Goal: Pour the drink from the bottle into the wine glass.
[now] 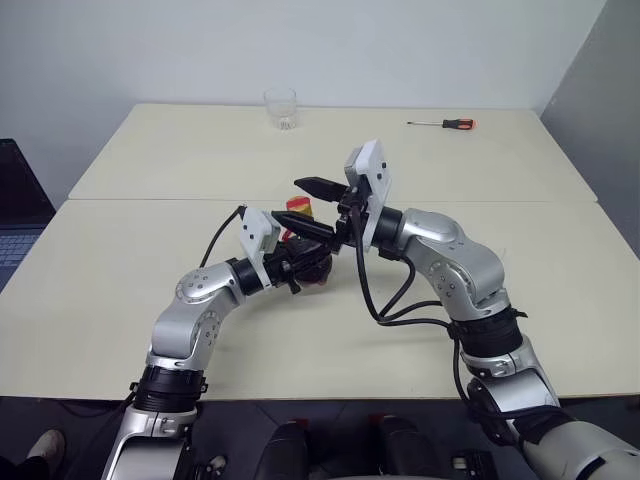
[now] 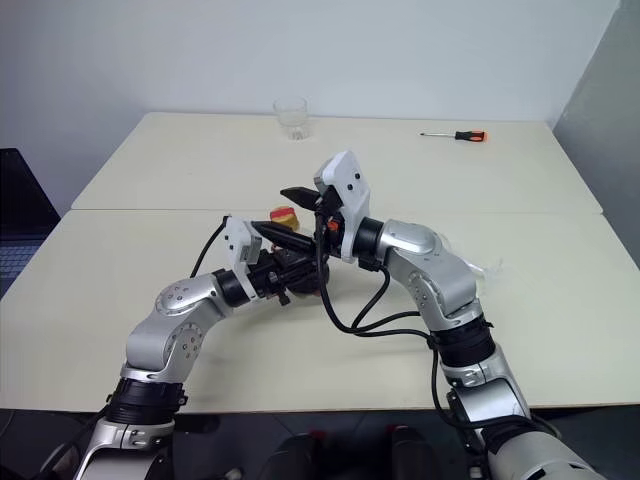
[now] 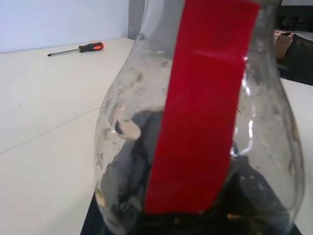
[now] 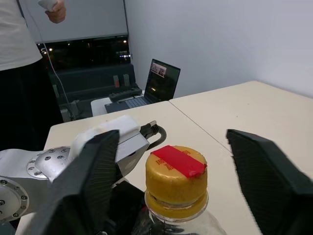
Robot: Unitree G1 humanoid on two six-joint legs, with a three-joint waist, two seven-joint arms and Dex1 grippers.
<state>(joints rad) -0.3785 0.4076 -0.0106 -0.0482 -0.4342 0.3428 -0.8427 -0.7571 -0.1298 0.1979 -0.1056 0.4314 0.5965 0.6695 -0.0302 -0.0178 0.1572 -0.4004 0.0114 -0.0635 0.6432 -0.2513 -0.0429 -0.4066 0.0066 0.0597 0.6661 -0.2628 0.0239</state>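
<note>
At the middle of the table my left gripper (image 1: 305, 266) is shut on the round body of the bottle (image 3: 195, 122), holding it upright. The bottle is clear plastic with a red strip, and the dark drink (image 3: 254, 208) lies in its bottom. Its yellow cap (image 4: 176, 178) carries a red patch. My right gripper (image 1: 286, 199) reaches in from the right and is open, with one black finger on each side of the cap and not touching it. A faint clear outline (image 2: 485, 266) shows beside my right forearm; I cannot tell whether it is the wine glass.
A short clear tumbler (image 1: 281, 108) stands at the table's far edge. A screwdriver (image 1: 445, 123) with an orange handle lies at the far right. A seam crosses the table behind the bottle. A laptop (image 1: 15, 220) sits off the left side, and a person (image 4: 19, 39) stands at the near left.
</note>
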